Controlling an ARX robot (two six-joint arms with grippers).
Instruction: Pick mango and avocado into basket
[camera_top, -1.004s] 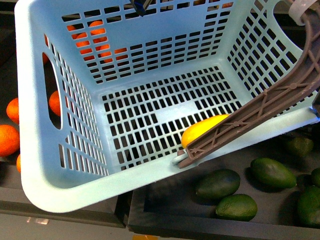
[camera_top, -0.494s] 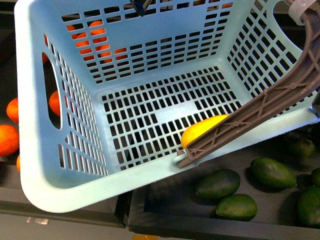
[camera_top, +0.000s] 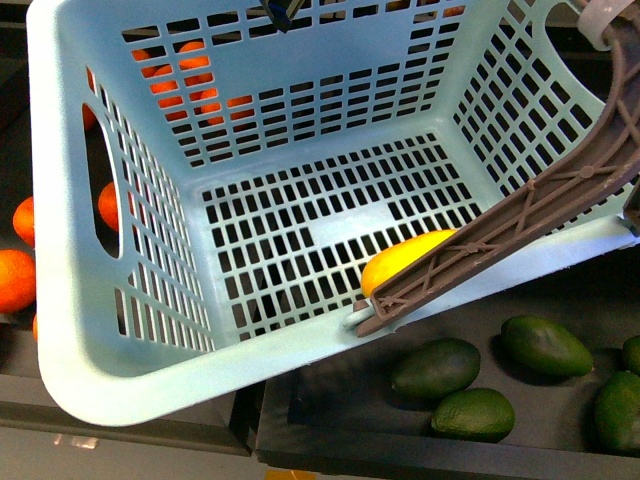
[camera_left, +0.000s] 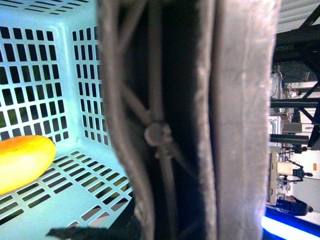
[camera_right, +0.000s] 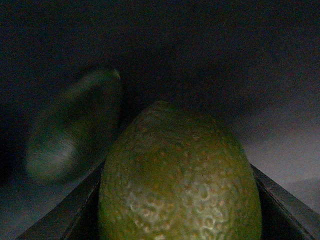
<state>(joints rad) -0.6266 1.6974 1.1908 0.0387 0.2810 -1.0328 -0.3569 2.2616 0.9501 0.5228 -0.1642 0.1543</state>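
A dark tray (camera_top: 330, 400) of loose avocados (camera_top: 435, 367) shows at 5 o'clock in the front view, with oranges (camera_top: 15, 280) at 9 o'clock. Over them the basket (camera_top: 70, 300) fills most of the view, tilted, with its mouth open to the camera. The mango (camera_top: 405, 262) lies already inside, at the 5 o'clock corner of the floor. It is partly behind the handle (camera_top: 500, 235), and its long axis runs from 8 to 2 o'clock.

The right wrist view is dim but readable. The right claw (camera_right: 177, 170) is clenched on the avocado (camera_right: 180, 195), with the dark fingers (camera_right: 282, 202) on both flanks. This fruit is sharp while another one beside it is blurred, so I judge that the claw carries it. Its long axis points away from the camera, along the fingers.

The coming move turns on one relation. The basket mouth lies toward 10 o'clock from the tray, and the handle crosses the near right corner. The carry should therefore pass over the rim, clear of this bar. The right arm is the nearer one.

The handle fills the left wrist view, very close. I cannot tell if the left claw is clenched on it.

No brand, label or writing can be read. The solid plate (camera_top: 350, 225) in the basket floor is blank.
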